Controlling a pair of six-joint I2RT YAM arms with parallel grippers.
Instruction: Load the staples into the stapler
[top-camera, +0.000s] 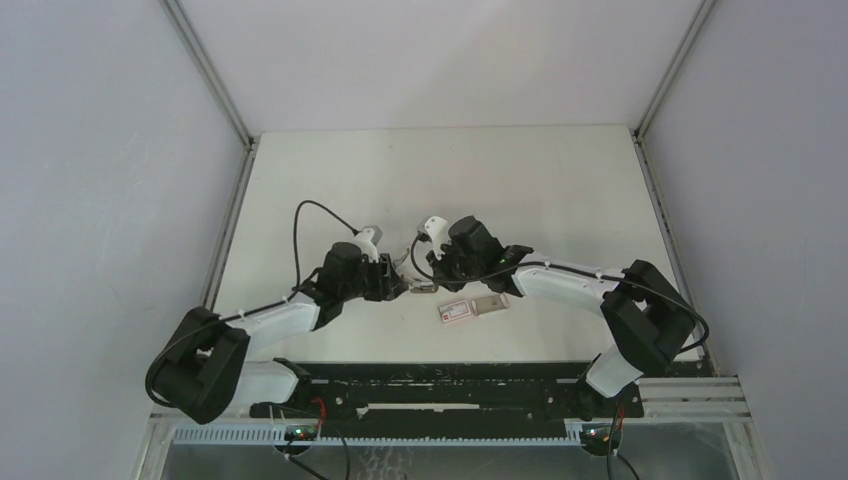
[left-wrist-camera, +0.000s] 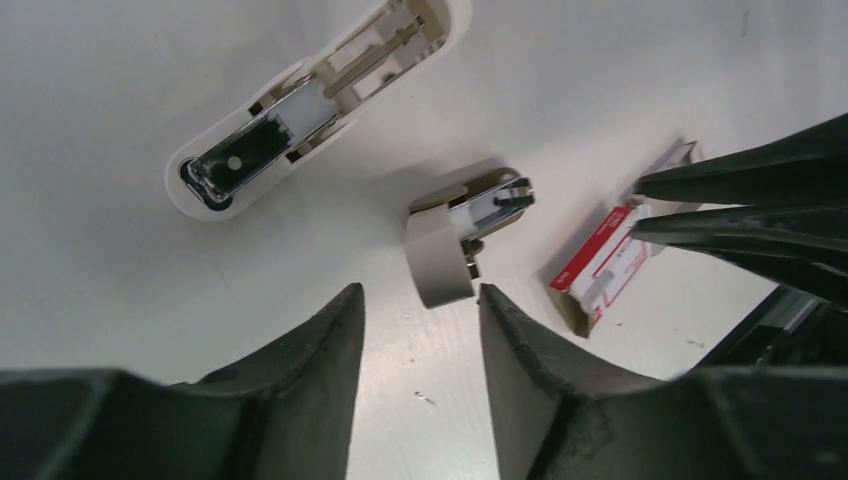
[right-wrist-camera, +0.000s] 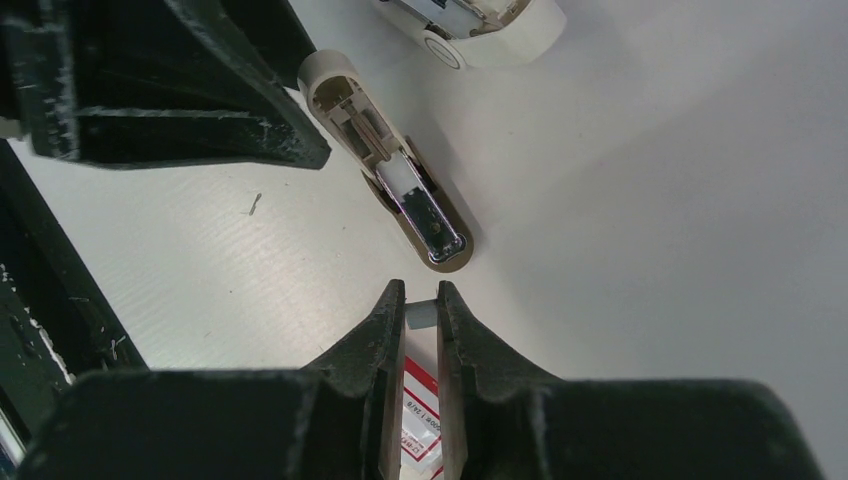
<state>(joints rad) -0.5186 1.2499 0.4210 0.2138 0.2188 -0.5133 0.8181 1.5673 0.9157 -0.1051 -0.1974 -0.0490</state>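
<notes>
The left arm folds back at its elbow by the base, then slants in over the table (top-camera: 450, 170) toward the pinkish-red-and-white box (left-wrist-camera: 600, 250). It ends just left of the box. The left gripper (left-wrist-camera: 420, 300) points down with its jaws partly apart and nothing between them. A shorter white-and-metal piece (left-wrist-camera: 440, 255) lies just beyond its fingertips, beside the box's left edge. I cannot tell whether this piece belongs to the stapler.

The stapler (left-wrist-camera: 300, 110) lies flat further left of the box, on the far side of that shorter piece and apart from it. Its open side faces up, showing the inner metal. In the left wrist view its long axis runs on a diagonal, with the metal-lined end low and left and the rounded end high and right. It lies clear of both grippers.

The right gripper (right-wrist-camera: 421, 295) hangs over the box with its jaws nearly closed on a small pale block. As far as I can tell, this is the end of the staples (right-wrist-camera: 421, 315). Only that end shows, so I cannot tell which way the strip runs. The shorter piece's metal end points toward these fingertips, with bare table between.

The right arm comes in from the box's right, with its elbow raised and its wrist turned down.
</notes>
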